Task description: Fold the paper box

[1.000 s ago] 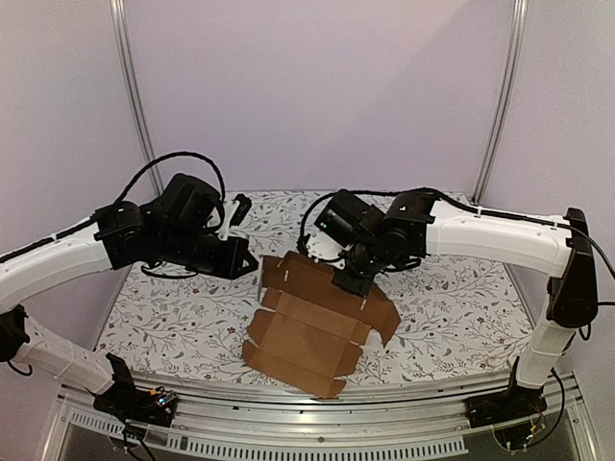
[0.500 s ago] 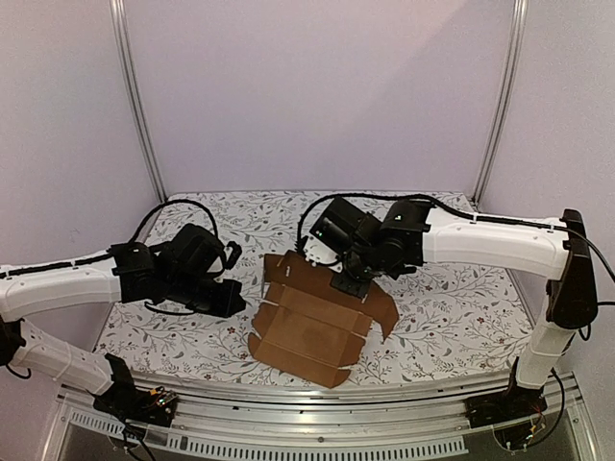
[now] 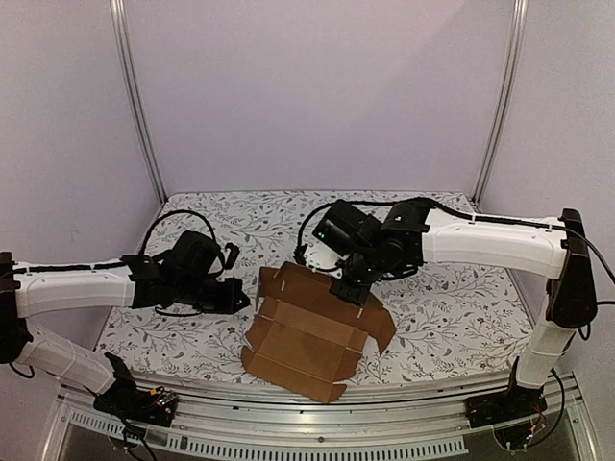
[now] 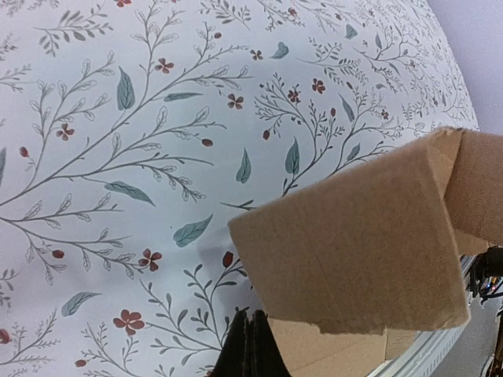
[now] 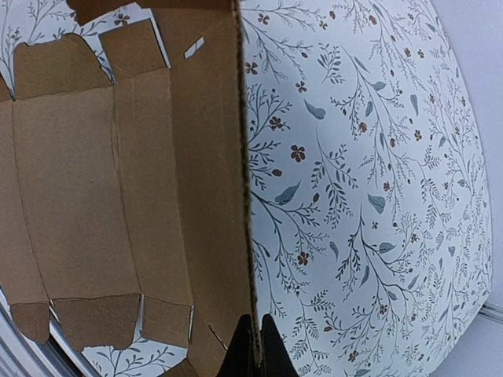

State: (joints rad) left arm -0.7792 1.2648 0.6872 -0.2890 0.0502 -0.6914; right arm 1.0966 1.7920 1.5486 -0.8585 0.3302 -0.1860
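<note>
One die-cut paper box (image 3: 307, 336), two grippers.
Right gripper (image 5: 250, 345) pinched its raised rear panel; left gripper (image 4: 248, 347) was closed, empty, just beside its left flap.

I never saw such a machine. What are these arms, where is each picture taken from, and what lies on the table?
These are two robot arms bolted side by side. The wide picture comes from a fixed camera above and behind: left arm, right arm. The other two come from a camera on each wrist, looking past its jaws. On the flowered table lies one brown cardboard sheet, cut with flaps, partly folded. Both pairs of jaws are shut. The right pair seems to pinch the sheet's raised edge; the left pair holds nothing.
</note>
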